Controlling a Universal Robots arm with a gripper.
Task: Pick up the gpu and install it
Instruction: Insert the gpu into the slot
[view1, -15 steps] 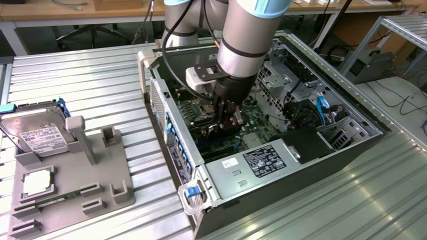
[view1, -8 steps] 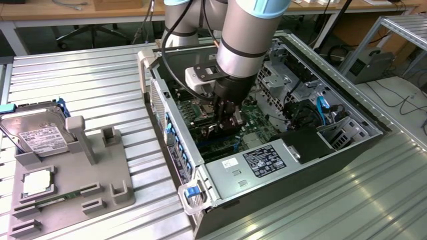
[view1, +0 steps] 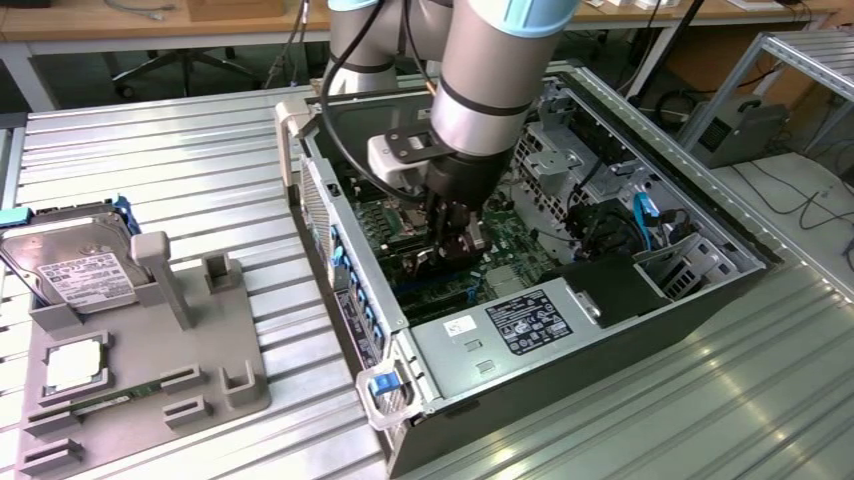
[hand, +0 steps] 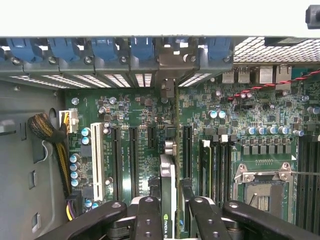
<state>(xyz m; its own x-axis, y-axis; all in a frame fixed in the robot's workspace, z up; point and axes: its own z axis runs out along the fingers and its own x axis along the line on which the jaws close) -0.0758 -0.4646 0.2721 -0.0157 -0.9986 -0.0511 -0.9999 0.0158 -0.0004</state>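
In the wrist view my gripper (hand: 172, 212) is shut on the gpu (hand: 168, 185), a thin black card seen edge-on with a green logo on its top edge. The card stands upright over the green motherboard (hand: 135, 105), among the long black expansion slots (hand: 132, 160). Its far end points at the metal rear wall with the blue slot latches (hand: 105, 50). In the exterior view the gripper (view1: 451, 240) reaches down into the open computer case (view1: 627, 300), with the gpu (view1: 463, 252) dark between its fingers. I cannot tell whether the card touches a slot.
A grey parts fixture (view1: 200, 350) lies on the metal table at the exterior view's left, with a silver hard drive (view1: 80, 270), a processor (view1: 74, 365) and a green RAM stick (view1: 100, 402). Inside the case are the power supply (view1: 534, 320), cable bundles (hand: 47, 132) and the processor socket (hand: 262, 187).
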